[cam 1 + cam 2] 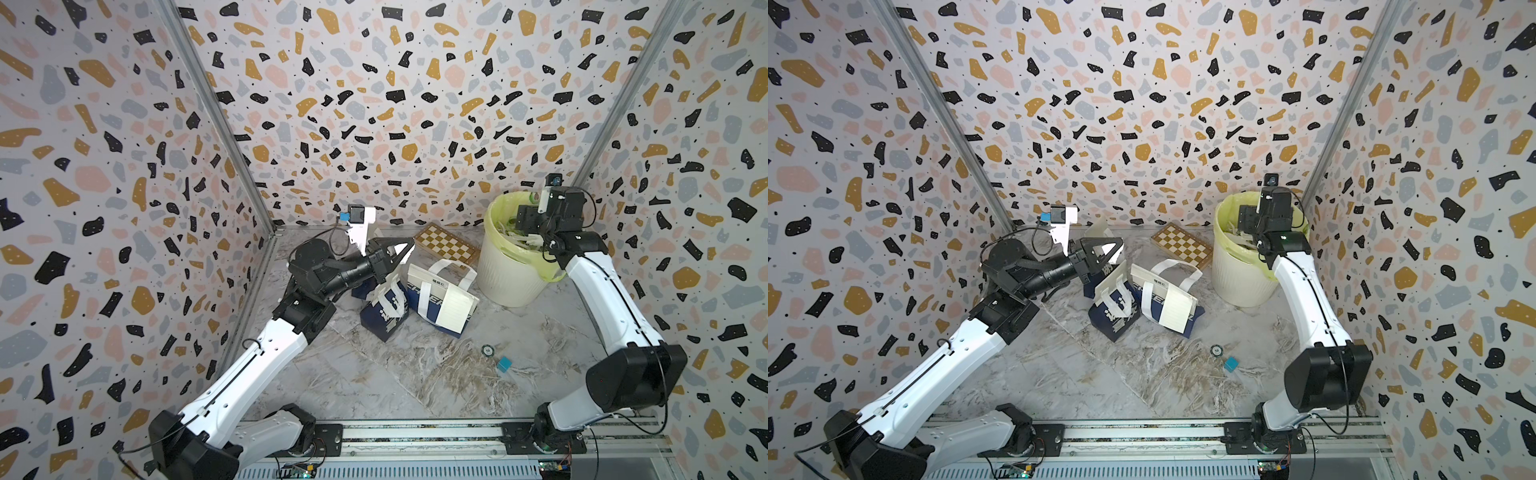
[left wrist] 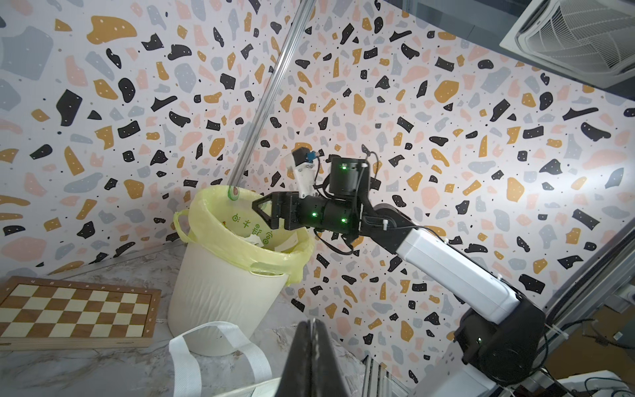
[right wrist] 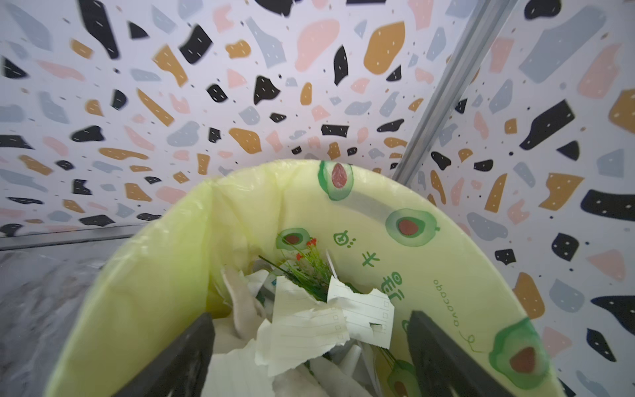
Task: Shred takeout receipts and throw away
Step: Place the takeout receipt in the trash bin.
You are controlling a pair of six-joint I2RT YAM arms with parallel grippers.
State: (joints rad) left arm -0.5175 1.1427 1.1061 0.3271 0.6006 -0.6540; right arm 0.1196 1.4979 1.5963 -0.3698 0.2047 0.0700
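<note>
Marble-pattern bench point(image 1: 415, 374), walled on 3 sides.

White bin point(image 1: 507, 282) with yellow liner point(image 1: 498, 208) stood at the far right corner.

Navy-and-white paper bags point(image 1: 440, 303) slumped mid-bench, strap handles loose, just beside the bin. A small printed label sat near one bag's top edge; could not tell if it was a receipt.

Chessboard point(image 1: 446, 245) lay flat behind the bags.

Right tool point(image 3: 311, 318) hung over the bin mouth, jaws spread wide, nothing between them.

Left tool point(image 1: 409, 247) was raised above the bags, jaws pressed together; no paper seen in them from the wrist view.

Receipt pieces point(image 3: 364, 309) lay torn inside the bin, on top of other scraps and a green sprig. Judged very light, limp and easily torn; they would flutter or cling. Best pinched at an edge or corner, flat between the pads.

Blue cube point(image 1: 504, 363) and round disc point(image 1: 487, 350) lay near each other on open bench, well apart from both tools. The bags' handles looked likeliest to snag.
</note>
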